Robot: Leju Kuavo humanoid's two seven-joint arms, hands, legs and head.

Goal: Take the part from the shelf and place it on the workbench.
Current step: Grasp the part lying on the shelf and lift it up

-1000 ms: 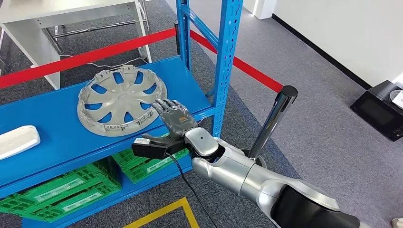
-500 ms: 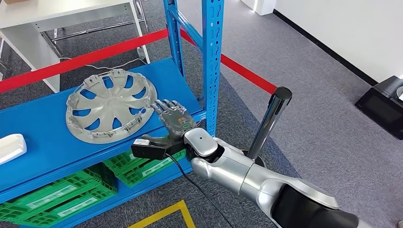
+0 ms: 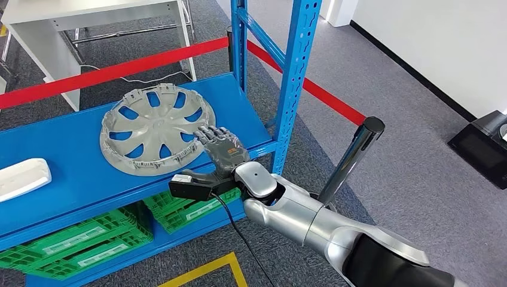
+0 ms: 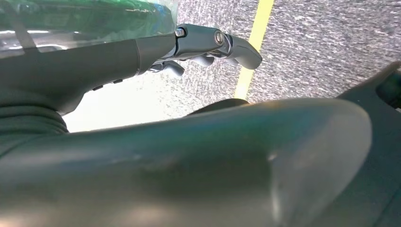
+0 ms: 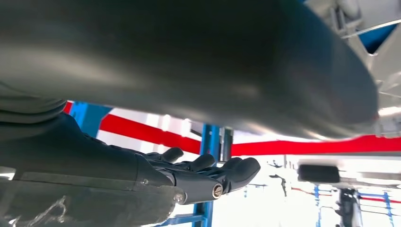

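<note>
A grey hubcap (image 3: 156,128) lies flat on the blue shelf (image 3: 78,173), towards its right end. My right hand (image 3: 222,149) reaches over the shelf's front edge with its fingers stretched out and apart. Its fingertips (image 3: 203,133) are at the hubcap's near right rim, and it grips nothing. In the right wrist view the same hand (image 5: 208,175) shows dark, straight fingers with the red tape behind them. My left hand (image 4: 208,45) hangs above grey carpet and a yellow line, fingers loosely bent, holding nothing.
A blue upright post (image 3: 296,78) stands just right of my right hand. Red barrier tape (image 3: 119,69) runs behind the shelf to a chrome stanchion (image 3: 353,158). Green crates (image 3: 78,239) fill the lower shelf. A white part (image 3: 21,176) lies at the shelf's left end.
The whole picture swung left and then back right, so the camera moved. My right hand's fingertips have crept slightly further onto the hubcap's rim.
</note>
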